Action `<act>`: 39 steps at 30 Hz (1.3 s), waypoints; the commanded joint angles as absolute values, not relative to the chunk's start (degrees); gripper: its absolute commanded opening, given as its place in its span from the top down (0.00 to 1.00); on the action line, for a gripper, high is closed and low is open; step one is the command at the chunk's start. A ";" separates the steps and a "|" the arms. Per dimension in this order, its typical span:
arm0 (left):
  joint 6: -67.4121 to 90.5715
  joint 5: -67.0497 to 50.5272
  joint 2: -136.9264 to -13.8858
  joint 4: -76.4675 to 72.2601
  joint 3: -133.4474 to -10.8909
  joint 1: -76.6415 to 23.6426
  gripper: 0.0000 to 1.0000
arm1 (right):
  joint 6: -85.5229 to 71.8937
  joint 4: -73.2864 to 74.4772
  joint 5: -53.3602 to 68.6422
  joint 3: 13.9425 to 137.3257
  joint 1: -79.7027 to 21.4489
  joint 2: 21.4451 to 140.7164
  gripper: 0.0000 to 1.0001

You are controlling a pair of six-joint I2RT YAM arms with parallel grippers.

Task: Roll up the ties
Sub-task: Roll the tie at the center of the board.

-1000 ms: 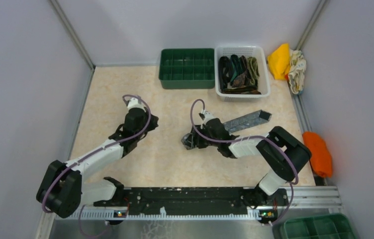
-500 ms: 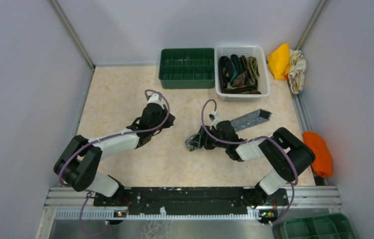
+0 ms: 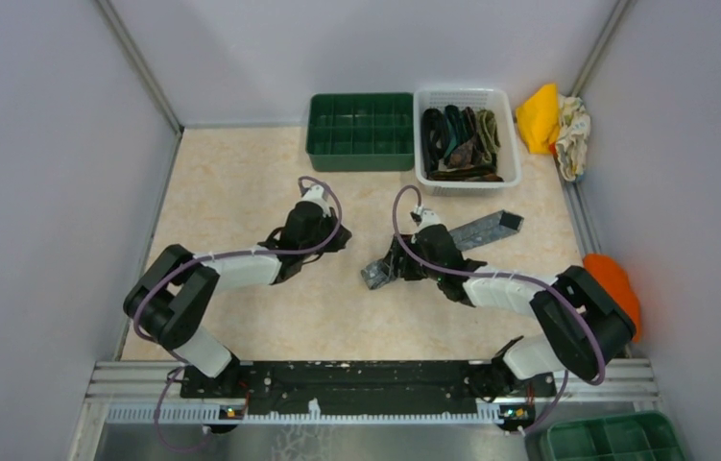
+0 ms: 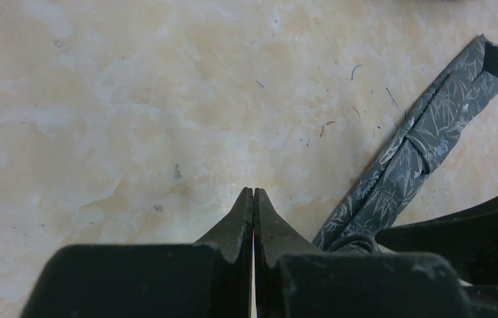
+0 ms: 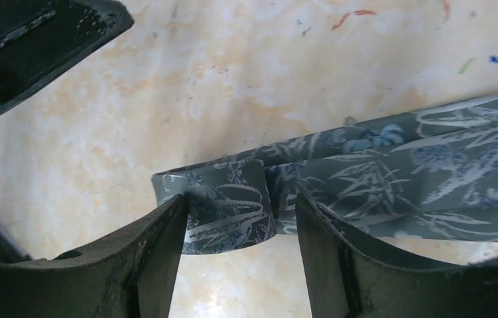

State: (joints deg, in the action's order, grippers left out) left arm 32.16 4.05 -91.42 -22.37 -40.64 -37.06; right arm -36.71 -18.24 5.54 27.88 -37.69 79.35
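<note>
Grey tie [image 5: 392, 165] lies flat on table [image 3: 241, 192], near end folded into a starter coil. Right gripper [image 5: 239, 207] straddles that coil, jaws apart, likely poised to pinch it. Left gripper [image 4: 253, 193] is pinched shut, empty, just beside the tie, probably to pin fabric.

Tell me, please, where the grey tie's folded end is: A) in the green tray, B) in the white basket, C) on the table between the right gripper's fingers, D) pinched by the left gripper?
C: the right wrist view shows the grey tie folded on the table inside the open right gripper.
</note>
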 commanded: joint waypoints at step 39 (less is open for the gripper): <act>28.69 -20.96 -110.44 -40.51 -44.13 -39.40 1.00 | -36.95 -7.57 -6.94 26.26 -49.13 72.63 0.83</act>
